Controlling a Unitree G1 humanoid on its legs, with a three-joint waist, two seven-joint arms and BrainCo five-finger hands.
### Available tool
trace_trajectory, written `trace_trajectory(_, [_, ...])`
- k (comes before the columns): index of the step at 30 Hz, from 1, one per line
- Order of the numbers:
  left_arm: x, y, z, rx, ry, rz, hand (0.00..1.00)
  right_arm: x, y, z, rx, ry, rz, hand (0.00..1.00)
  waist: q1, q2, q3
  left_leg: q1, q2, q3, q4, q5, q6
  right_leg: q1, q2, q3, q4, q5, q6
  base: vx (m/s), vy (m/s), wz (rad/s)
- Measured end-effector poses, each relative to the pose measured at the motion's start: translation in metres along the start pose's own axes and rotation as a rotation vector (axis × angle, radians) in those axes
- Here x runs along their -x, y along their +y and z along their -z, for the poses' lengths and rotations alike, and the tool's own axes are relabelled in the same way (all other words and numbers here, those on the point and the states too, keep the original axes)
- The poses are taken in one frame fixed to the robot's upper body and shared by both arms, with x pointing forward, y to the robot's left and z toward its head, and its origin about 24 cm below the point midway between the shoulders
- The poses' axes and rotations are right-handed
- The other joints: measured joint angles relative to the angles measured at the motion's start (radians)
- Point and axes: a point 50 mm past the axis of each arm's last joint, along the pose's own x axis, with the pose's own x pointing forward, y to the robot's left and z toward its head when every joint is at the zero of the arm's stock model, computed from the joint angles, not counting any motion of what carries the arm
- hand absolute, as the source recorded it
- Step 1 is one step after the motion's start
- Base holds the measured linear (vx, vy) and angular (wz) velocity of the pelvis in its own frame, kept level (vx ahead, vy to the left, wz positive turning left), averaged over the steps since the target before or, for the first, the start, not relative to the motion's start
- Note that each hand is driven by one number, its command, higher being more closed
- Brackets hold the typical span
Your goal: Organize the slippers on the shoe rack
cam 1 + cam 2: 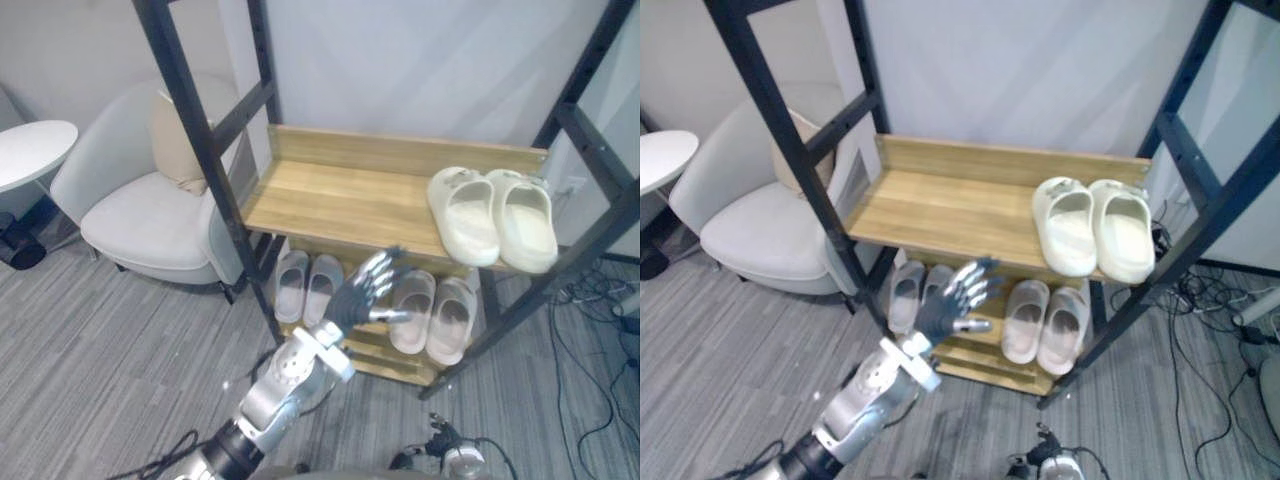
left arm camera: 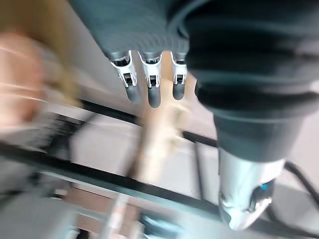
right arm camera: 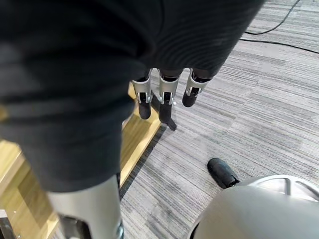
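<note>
Before the lower shelf (image 1: pixel 385 366), the left hand (image 1: pixel 358 295) overlaps one slipper's (image 1: pixel 416 322) edge.

The black-framed shoe rack (image 1: pixel 340 195) stands on grey carpet (image 1: pixel 90 350). Its upper wooden shelf carries one pair of cream slippers (image 1: pixel 492 215) at the right end. The lower shelf (image 1: pixel 385 362) holds two more, side by side: a left grey pair (image 1: pixel 306 285) and a right beige pair (image 1: pixel 433 312).

A pair of cream clog slippers (image 1: pixel 492 215) stands side by side, soles down, at the right end of the upper wooden shelf (image 1: pixel 340 195) of the black-framed shoe rack (image 1: pixel 192 130), above and right of the left robot hand (image 1: pixel 362 292). On the lower shelf (image 1: pixel 385 368), a pale grey pair (image 1: pixel 305 285) lies just left of that hand and a beige pair (image 1: pixel 433 312) just right of it.
</note>
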Motion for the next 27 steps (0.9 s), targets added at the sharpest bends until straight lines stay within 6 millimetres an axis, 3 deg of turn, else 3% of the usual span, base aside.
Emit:
trace_trajectory(4, [0.029, 0.032, 0.052, 0.004, 0.221, -0.175, 0.0, 0.0, 0.002, 0.003, -0.004, 0.014, -0.006, 0.0, 0.01, -0.006, -0.004, 0.002, 0.02, -0.004, -0.002, 0.0, -0.015, 0.002, 0.021, 0.002, 0.0, -0.004, -0.003, 0.02, -0.011, 0.0])
trace_trajectory(7, [0.042, 0.049, 0.074, -0.006, 0.328, -0.266, 0.0, 0.0, 0.002, 0.005, -0.011, 0.021, -0.008, 0.0, 0.019, -0.007, -0.004, 0.009, 0.028, -0.007, -0.008, 0.003, -0.017, 0.007, 0.03, 0.0, 0.0, -0.007, -0.01, 0.05, -0.012, 0.01])
trace_trajectory(10, [0.07, 0.077, 0.099, -0.039, 0.474, -0.445, 0.0, 0.001, 0.005, 0.004, -0.037, 0.016, -0.012, 0.0, 0.023, -0.013, -0.008, 0.019, 0.034, -0.016, -0.029, 0.012, -0.021, 0.009, 0.042, -0.007, 0.0, -0.011, -0.013, 0.07, 0.004, 0.04])
trace_trajectory(19, [0.126, 0.108, 0.127, -0.026, 0.657, -0.741, 0.0, 0.0, 0.02, -0.01, -0.102, -0.018, -0.029, 0.0, 0.03, -0.041, 0.0, 0.022, 0.028, -0.032, -0.034, 0.018, -0.021, 0.016, 0.038, -0.021, 0.0, -0.015, -0.009, 0.04, 0.027, 0.05])
trace_trajectory(22, [0.137, 0.108, 0.133, -0.029, 0.694, -0.78, 0.0, 0.001, 0.031, -0.013, -0.127, -0.021, -0.052, 0.0, 0.038, -0.045, -0.003, 0.022, 0.027, -0.034, -0.036, 0.018, -0.02, 0.017, 0.037, -0.022, 0.0, -0.018, -0.005, 0.0, 0.01, 0.02])
trace_trajectory(27, [0.144, 0.109, 0.135, 0.013, 0.691, -0.853, 0.0, 0.001, 0.032, -0.014, -0.131, -0.02, -0.056, 0.0, 0.045, -0.044, -0.002, 0.019, 0.029, -0.029, -0.038, 0.017, -0.02, 0.008, 0.037, -0.015, 0.008, -0.025, -0.001, 0.01, 0.006, -0.03])
